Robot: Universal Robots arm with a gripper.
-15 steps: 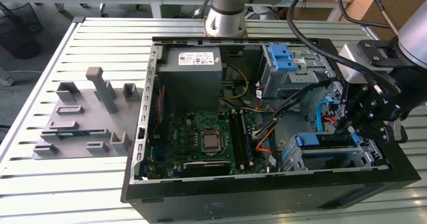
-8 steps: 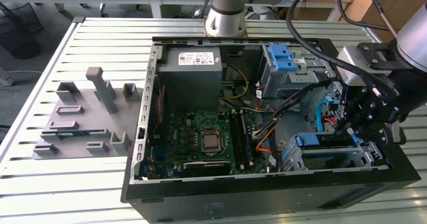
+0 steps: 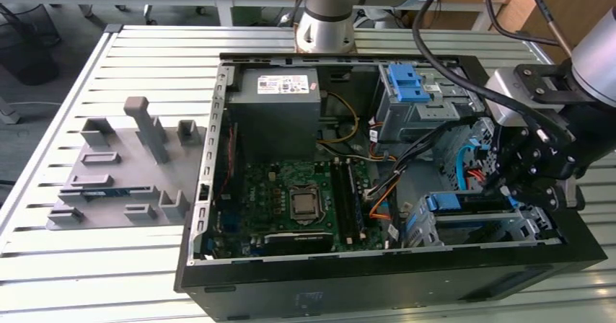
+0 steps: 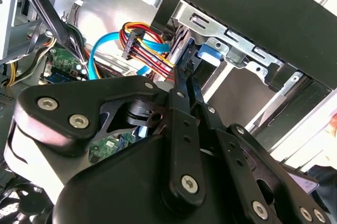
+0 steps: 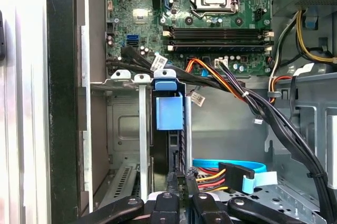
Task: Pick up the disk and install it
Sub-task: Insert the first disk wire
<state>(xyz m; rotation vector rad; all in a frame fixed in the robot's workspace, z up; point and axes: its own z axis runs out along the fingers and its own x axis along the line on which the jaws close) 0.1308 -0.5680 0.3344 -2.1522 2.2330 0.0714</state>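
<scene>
- The disk (image 5: 169, 109) already sits upright in the drive cage (image 5: 126, 129), blue tab showing, at 6 o'clock from the motherboard (image 5: 210, 19) in the first wrist view.
- The gripper (image 5: 181, 179) fingers look pinched nearly together on the disk's end (contact hard to confirm).
- I'd push straight along the rails and keep off the cables (image 5: 210, 176).

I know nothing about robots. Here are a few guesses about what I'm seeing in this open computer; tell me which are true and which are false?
1. The computer case lies open on a slatted metal table. True.
2. The gripper hovers over the grey holder on the table. False: it is down inside the case, at the drive bay near the exterior view's right.
3. The disk, with its blue rail, sits upright in the drive bay. True.
4. The processor socket is covered by a big fan. False: it is bare.
5. The grey power-supply box is hanging from the gripper. False: it sits in the case's far corner.
</scene>
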